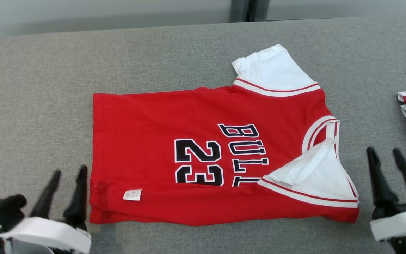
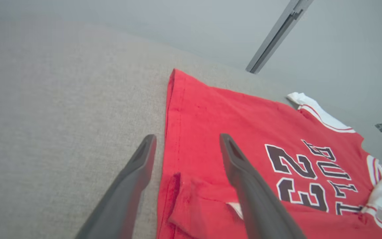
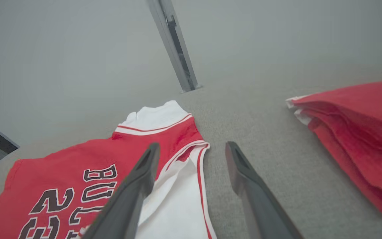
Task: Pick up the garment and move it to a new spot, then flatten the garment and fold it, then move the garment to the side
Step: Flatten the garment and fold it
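I see my left gripper [image 1: 69, 171] at the lower left, its two dark fingers parted and pointing up, tilted slightly right. My right gripper [image 1: 383, 152] sits lower right, fingers spread wide, empty.

On the red jersey [image 1: 189, 116] at the centre of the head view, the number 23 [image 1: 197, 162] is printed in black with white outlines, turned sideways. To its right the letters BULL [image 1: 243, 155] can be read; the rest is covered by the folded-over red side of the jersey. A small white label [image 1: 132, 194] at the lower left hem carries print too small to be read.
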